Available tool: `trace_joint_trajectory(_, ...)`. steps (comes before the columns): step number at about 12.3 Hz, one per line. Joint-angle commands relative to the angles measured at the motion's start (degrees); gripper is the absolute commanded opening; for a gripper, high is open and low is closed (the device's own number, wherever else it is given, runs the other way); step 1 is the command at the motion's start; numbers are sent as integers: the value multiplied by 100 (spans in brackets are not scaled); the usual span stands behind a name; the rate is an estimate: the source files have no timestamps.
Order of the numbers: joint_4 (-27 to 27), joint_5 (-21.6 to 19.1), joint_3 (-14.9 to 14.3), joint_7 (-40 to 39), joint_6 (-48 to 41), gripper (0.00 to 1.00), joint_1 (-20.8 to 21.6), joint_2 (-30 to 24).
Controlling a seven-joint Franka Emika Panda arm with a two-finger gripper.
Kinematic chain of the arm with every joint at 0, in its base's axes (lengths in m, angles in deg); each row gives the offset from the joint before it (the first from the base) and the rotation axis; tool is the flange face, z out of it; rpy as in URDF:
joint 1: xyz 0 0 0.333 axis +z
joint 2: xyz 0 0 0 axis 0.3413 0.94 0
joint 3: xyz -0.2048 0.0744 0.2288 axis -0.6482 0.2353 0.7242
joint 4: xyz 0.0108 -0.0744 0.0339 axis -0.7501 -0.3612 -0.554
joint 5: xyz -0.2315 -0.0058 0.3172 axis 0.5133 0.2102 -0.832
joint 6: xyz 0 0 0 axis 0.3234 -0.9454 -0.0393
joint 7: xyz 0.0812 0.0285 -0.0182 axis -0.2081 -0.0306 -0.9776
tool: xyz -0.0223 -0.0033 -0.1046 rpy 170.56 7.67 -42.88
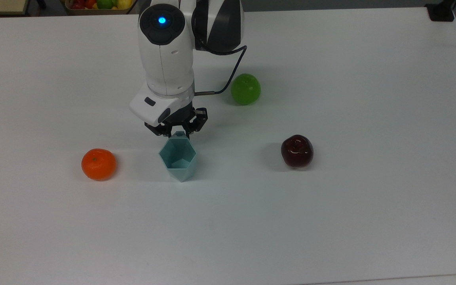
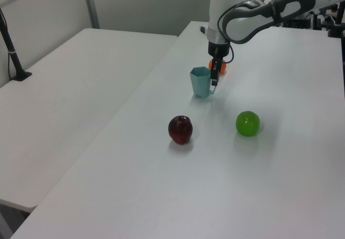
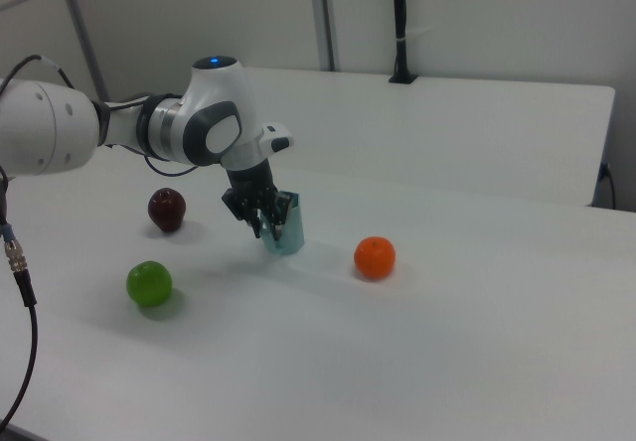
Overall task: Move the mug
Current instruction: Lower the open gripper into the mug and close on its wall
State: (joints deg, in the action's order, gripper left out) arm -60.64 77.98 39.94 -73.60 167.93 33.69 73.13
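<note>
Right view. A white table (image 3: 447, 362) carries four items. The teal mug (image 3: 286, 224) stands upright near the middle. The arm reaches in from the right view's left, its gripper (image 3: 266, 224) lowered onto the mug's near-left side, fingers part open around its handle. An orange (image 3: 375, 257) sits to the mug's right, apart from it. A dark red apple (image 3: 167, 210) and a green apple (image 3: 149, 284) lie to the left, well apart from the mug.

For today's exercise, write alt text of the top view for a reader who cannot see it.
A white robot arm's gripper closes on the handle tab of a teal mug standing upright on a white table. An orange lies to the top view's left, a dark red apple to its right, a green apple behind.
</note>
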Motion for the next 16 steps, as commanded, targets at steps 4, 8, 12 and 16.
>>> trace_joint_trajectory(4,-242,79,-72,-7,164,35,121,-79)
trace_joint_trajectory(8,-242,79,-72,10,173,11,129,-79)
trace_joint_trajectory(12,-242,70,-72,19,156,0,129,-122)
trace_joint_trajectory(16,-250,61,-81,212,68,0,77,-482)
